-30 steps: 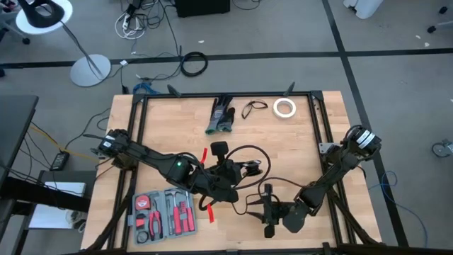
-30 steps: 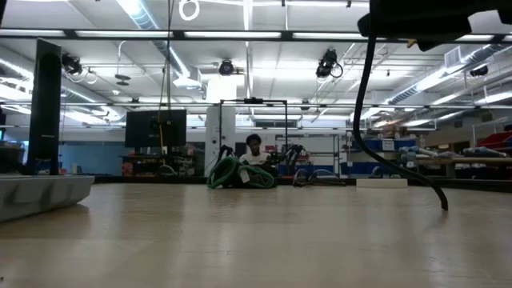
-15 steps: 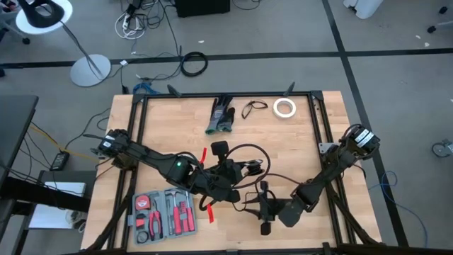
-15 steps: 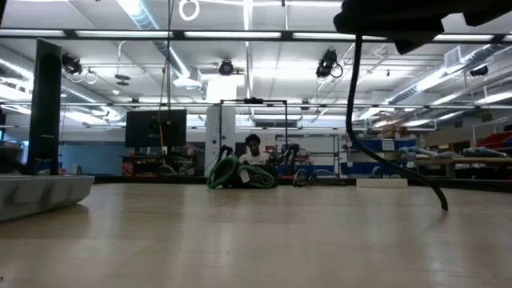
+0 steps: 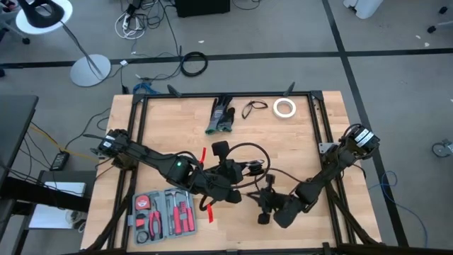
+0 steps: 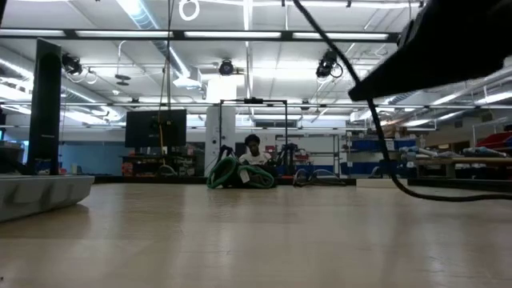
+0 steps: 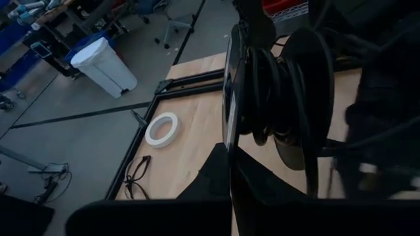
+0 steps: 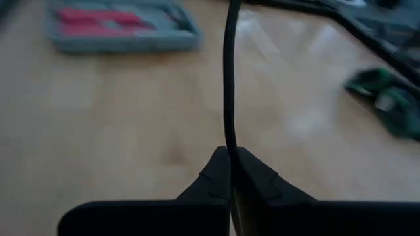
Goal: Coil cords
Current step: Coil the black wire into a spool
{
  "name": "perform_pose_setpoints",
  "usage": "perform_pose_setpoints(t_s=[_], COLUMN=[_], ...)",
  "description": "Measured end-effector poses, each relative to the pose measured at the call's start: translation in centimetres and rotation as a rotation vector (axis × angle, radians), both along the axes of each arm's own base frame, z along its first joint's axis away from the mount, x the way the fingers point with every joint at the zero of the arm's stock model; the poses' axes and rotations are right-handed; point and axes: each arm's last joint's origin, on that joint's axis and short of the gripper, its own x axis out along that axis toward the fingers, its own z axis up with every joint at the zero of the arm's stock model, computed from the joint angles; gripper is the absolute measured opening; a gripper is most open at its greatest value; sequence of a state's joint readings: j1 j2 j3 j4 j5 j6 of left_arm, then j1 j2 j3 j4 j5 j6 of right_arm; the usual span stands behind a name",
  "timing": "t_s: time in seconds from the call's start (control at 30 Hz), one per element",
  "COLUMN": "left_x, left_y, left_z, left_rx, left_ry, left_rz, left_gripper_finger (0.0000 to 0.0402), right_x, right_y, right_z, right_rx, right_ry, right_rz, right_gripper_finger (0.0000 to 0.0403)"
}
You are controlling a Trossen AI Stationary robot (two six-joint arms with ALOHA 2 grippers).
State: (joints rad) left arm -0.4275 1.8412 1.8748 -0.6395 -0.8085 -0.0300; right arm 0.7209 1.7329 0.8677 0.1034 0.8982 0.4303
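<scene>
Since the earlier frames, the right pincer (image 5: 263,200) has shifted along the bench toward the left arm and brought its fingers together on the loose tail of the thin black cord (image 8: 229,78); a second ago those fingers stood apart. Right wrist view: the two dark fingertips (image 8: 216,172) meet, with the cord rising from between them. Left pincer (image 5: 239,170), near the middle of the light wooden bench (image 5: 311,149), has stayed clamped on the compact round black cord bundle (image 7: 289,98); left wrist view shows the fingers pinching the spool's rim, with the wound turns beside it. High view: the tail runs down from the bundle to the right pincer, which lies just beside the left one. Low view: a length of cord (image 6: 448,194) hangs across the right side and trails low over the bench top.

Along the far edge of the bench lie a dark green bundled item (image 5: 221,115), a pair of black eyeglasses (image 5: 253,108) and a white tape roll (image 5: 284,108). A grey tool case with red-handled tools (image 5: 164,214) sits at the near left corner. On the floor beyond the bench rests a thicker black cable ring (image 5: 193,64).
</scene>
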Motion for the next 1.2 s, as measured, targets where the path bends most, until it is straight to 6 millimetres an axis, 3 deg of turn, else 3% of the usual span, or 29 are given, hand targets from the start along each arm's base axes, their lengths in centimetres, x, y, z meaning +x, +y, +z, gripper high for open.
perform_pose_setpoints(t_s=[0.27,0.47,0.63,0.87,1.2], left_x=[-0.1,-0.3,-0.9,-1.1,-0.9], left_y=[-0.3,-0.7,-0.6,-0.2,1.4], left_z=[0.0,-0.3,-1.1,-2.6,-5.1], left_rx=[-0.012,-0.022,-0.046,-0.046,-0.043], left_ry=[0.001,0.035,0.106,0.171,0.253], left_rz=[-0.019,-0.053,-0.034,0.001,0.060], left_gripper_finger=[0.0000,0.0000,0.0000,0.0000,0.0000], right_x=[-0.4,-2.4,-4.7,-7.6,-9.6], right_y=[-3.3,-5.5,-6.9,-7.4,-8.0], right_z=[-1.6,-1.7,0.3,3.9,7.1], right_rx=[-0.087,-0.176,-0.181,-0.132,-0.068], right_ry=[0.165,0.222,0.195,0.056,-0.042], right_rz=[-0.174,-0.366,-0.476,-0.502,-0.456], right_gripper_finger=[0.0002,0.0002,0.0002,0.0002,0.0002])
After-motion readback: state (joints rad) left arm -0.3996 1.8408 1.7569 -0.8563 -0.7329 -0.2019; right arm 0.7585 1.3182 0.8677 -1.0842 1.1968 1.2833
